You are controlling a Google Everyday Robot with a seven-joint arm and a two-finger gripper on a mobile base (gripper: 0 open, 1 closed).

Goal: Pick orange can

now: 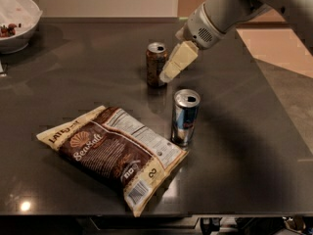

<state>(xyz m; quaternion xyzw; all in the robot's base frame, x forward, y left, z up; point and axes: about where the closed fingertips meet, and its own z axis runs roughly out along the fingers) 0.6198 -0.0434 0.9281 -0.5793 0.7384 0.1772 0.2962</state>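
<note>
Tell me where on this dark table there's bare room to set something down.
Bare: the right side of the dark table, past the tall blue-and-silver can; also the left stretch between the white bowl and the brown chip bag. Crowded: the middle, where the gripper sits right beside the short orange can.

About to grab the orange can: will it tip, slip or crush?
The orange can stands upright on the smooth table, so a sideways bump from the end effector, close beside its top, would probably slide or tip it. Toppled, its round body would likely roll. Its glossy metal wall may be slippery and dent under a hard squeeze.
</note>
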